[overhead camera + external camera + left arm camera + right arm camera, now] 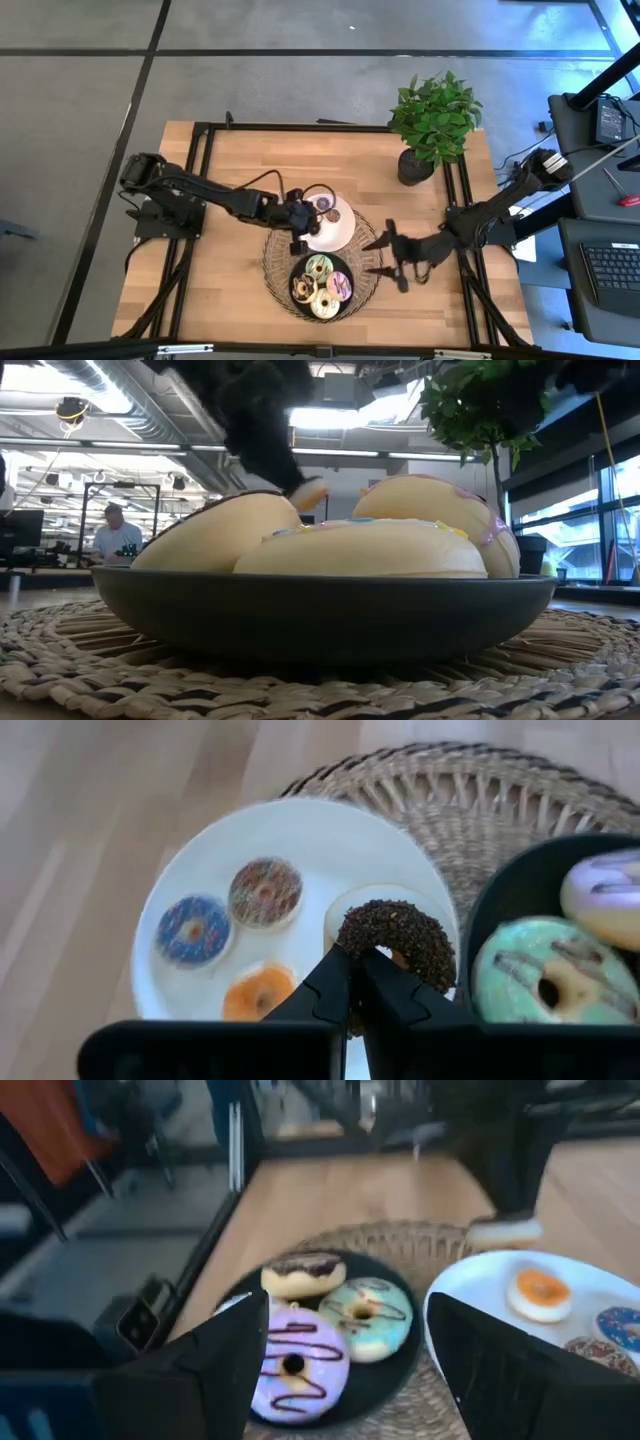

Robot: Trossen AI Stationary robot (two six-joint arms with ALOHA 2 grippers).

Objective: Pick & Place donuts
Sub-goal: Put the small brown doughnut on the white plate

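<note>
The left gripper (355, 982) is held over the white plate (200, 880), its fingers clamped on the rim of a chocolate donut (398, 937) that is seen just above the plate's edge nearest the black plate (500, 900). Three mini donuts, blue (192, 930), brown (265, 892) and orange (258, 995), are laid on the white plate. On the black plate, a green donut (365, 1318), a purple-striped donut (296, 1363) and a chocolate-iced donut (303, 1275) are gathered. Both plates are set on a woven mat (274, 262). The right gripper (393, 256) is held beside the mat, fingers spread wide.
</note>
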